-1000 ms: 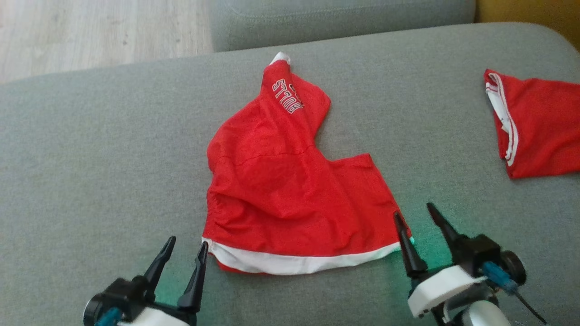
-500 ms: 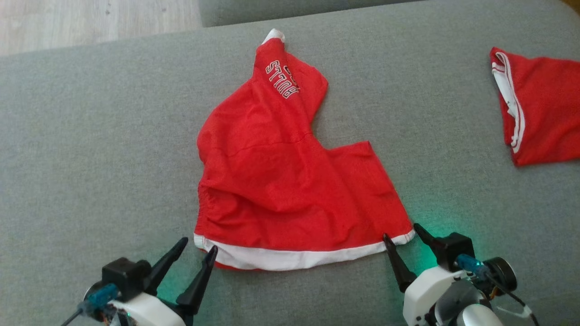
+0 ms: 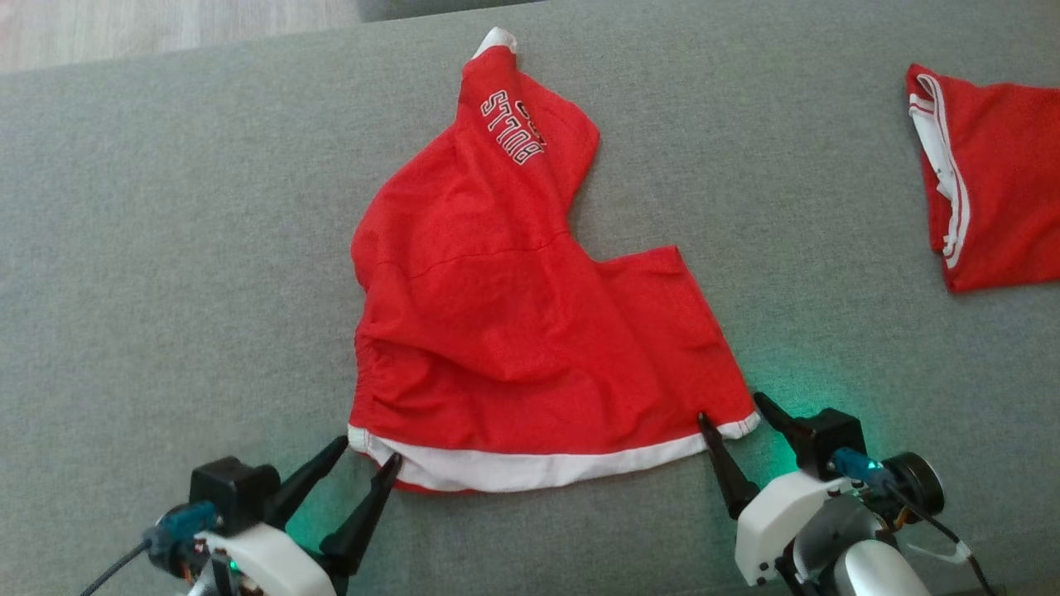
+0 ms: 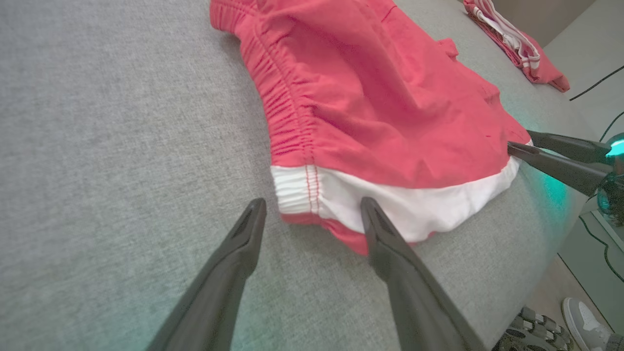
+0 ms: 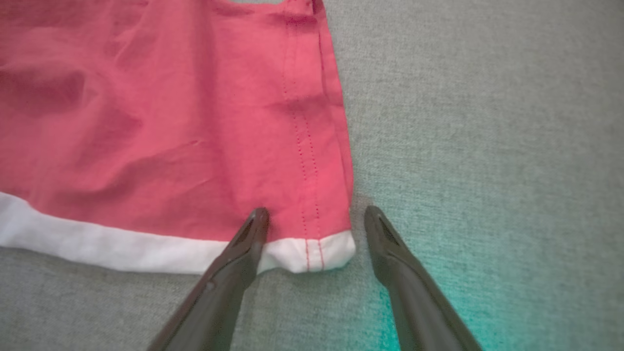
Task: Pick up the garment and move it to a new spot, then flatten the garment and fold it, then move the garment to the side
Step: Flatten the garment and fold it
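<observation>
Grey cushion [image 3: 166, 248] spans the work area, with a strip of wood floor [image 3: 124, 25] past its far edge; the garment [image 3: 513, 331], red with a white side stripe, lies near the cushion's middle, stripe toward the robot. It is spread out but neither flat nor folded; one leg reaches to the right, the other twists away at the far end with its lettering showing, and creases gather by the elastic. Another red piece [image 3: 1002, 207] lies well apart at the right edge.

The left gripper [image 3: 369, 448] is spread wide and empty at the stripe's left corner; one finger stands on bare cushion just outside the corner, the other over the white band. The right gripper [image 3: 730, 407] is likewise parted and holds nothing; one fingertip rests on the red cloth just above the band, the other on the cushion beside the leg hem, with the corner between them.

Both corners are likely chosen because the striped side is the widest straight edge, so the cloth would pull evenly; this pose fits a pinch about to close rather than a release after laying the garment down.
</observation>
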